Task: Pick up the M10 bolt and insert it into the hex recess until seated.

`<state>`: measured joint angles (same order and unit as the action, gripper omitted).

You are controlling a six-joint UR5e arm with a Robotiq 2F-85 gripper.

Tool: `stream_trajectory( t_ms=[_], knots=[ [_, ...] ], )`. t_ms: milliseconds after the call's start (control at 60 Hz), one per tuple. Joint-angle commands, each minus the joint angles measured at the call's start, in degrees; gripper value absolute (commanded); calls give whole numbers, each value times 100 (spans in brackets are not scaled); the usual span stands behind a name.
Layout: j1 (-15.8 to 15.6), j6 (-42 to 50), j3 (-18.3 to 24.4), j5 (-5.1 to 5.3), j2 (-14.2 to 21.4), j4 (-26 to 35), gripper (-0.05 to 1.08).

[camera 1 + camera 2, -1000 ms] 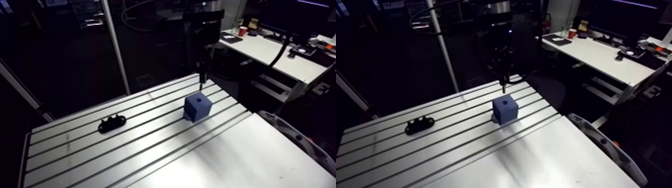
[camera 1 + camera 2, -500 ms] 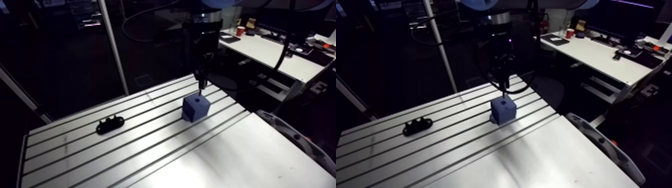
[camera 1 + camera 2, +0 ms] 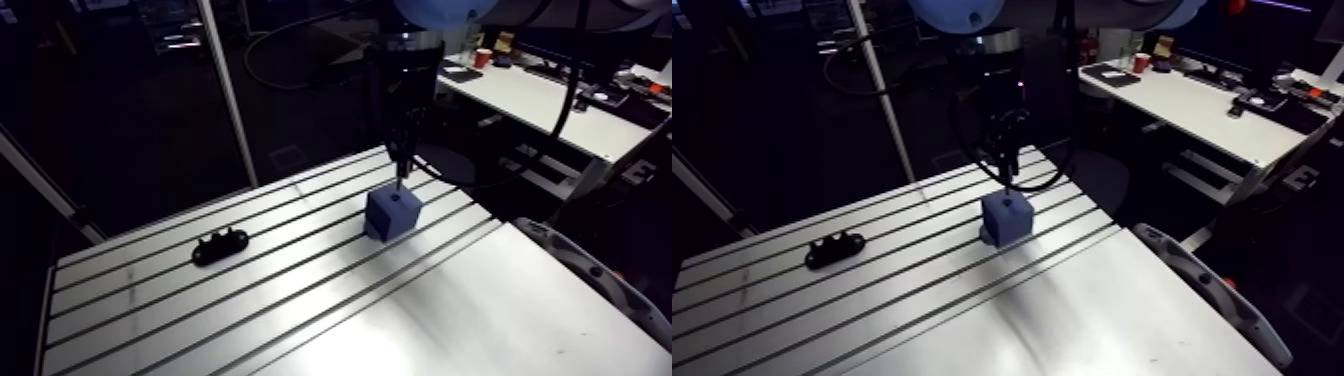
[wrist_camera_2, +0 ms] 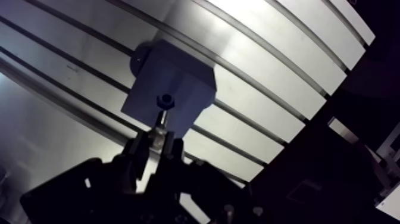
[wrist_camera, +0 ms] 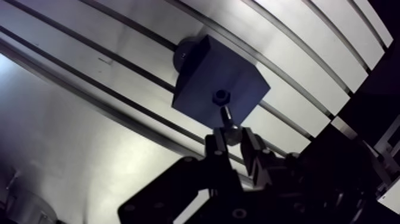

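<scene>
Carrying blue block and black fixture, slotted table gleams; gripper, pinching the bolt, has sunk toward the recess.

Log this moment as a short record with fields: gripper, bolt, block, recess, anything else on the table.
gripper: shut on the bolt's head, directly above the block
bolt: roughly upright, hex head up, at the block's top face
blue block: stands on the table
hex recess: in the block's top, under the bolt head; not seated, shank shows above the block
black fixture: lies on the table, apart from the block
</scene>
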<state>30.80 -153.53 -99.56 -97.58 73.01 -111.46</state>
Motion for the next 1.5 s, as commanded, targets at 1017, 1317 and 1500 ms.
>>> stream_trajectory(
  t_ms=[1017, 1317, 1500],
  knots=[
    [-12, 26, -42, 7, -135, -65, 91],
    [-21, 36, -42, 7, -179, -65, 91],
    [-21, 10, -67, 7, -187, -274, 91]
  ],
)
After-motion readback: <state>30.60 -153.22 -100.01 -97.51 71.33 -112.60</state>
